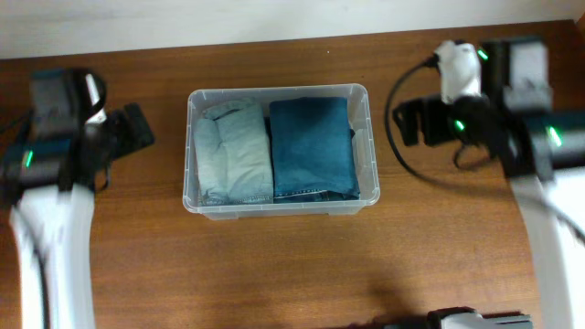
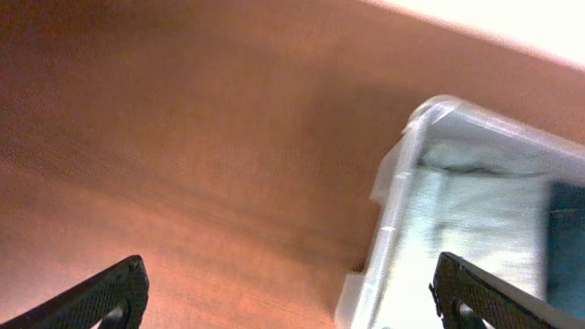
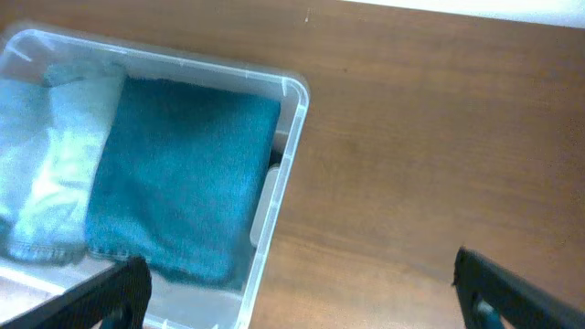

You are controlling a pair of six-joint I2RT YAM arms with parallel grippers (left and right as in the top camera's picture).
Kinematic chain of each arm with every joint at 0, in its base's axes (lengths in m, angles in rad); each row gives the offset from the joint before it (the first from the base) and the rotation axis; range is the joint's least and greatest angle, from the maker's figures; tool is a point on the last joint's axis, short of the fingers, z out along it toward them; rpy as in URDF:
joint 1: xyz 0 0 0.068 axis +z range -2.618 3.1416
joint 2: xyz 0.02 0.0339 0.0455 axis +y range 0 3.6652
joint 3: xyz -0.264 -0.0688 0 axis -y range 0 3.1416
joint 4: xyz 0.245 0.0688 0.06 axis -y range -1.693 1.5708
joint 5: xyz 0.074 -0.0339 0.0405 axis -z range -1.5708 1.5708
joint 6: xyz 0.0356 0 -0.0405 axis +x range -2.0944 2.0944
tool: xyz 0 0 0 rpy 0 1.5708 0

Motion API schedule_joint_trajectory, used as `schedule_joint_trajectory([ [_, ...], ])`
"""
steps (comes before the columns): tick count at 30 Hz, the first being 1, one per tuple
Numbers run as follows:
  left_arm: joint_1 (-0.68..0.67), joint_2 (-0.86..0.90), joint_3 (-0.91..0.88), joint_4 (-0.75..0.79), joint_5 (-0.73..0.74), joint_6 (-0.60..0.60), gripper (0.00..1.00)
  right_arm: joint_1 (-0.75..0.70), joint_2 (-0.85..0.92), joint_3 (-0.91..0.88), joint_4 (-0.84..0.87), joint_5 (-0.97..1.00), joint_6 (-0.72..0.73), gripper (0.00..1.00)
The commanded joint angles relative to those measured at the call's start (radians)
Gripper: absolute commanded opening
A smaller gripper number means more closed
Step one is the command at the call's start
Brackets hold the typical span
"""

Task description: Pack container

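Observation:
The clear plastic container (image 1: 369, 128) stands mid-table. Inside lie folded light blue jeans (image 1: 234, 151) on the left and folded dark blue jeans (image 1: 311, 146) on the right. My left gripper (image 1: 137, 126) is open and empty, left of the container. My right gripper (image 1: 411, 121) is open and empty, right of it. In the left wrist view the container's corner (image 2: 402, 183) and the light jeans (image 2: 475, 210) show between my wide fingers (image 2: 292, 297). In the right wrist view the container (image 3: 288, 164), dark jeans (image 3: 183, 164) and light jeans (image 3: 46, 164) lie left of my open fingers (image 3: 302, 292).
The brown wooden table (image 1: 274, 265) surrounds the container. A pale wall runs along the far edge (image 1: 228, 18). A black cable (image 1: 402, 155) loops by the right arm. A dark device (image 1: 475, 320) sits at the front edge.

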Motion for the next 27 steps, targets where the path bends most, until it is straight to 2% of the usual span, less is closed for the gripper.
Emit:
schedule_joint_trajectory([
  [1, 0.003, -0.271, -0.13, 0.063, 0.016, 0.047, 0.99, 0.005, -0.225, -0.181, 0.071, 0.068, 0.026, 0.98],
  [7, 0.003, -0.609, -0.404, 0.195, 0.017, 0.038, 0.99, 0.005, -0.575, -0.568, 0.237, 0.077, 0.015, 0.99],
  [11, 0.004, -0.731, -0.445, 0.116, 0.017, 0.038, 0.99, 0.005, -0.715, -0.705, 0.221, 0.077, 0.014, 0.98],
  [16, 0.003, -0.809, -0.445, -0.053, 0.017, 0.038, 0.99, 0.005, -0.771, -0.765, 0.093, 0.077, 0.014, 0.98],
  [23, 0.004, -0.818, -0.445, -0.341, 0.017, 0.038, 0.99, 0.005, -0.768, -0.772, -0.032, 0.077, 0.014, 0.99],
  [27, 0.004, -0.818, -0.445, -0.34, 0.017, 0.035, 0.99, 0.005, -0.768, -0.772, -0.043, 0.077, 0.014, 0.99],
])
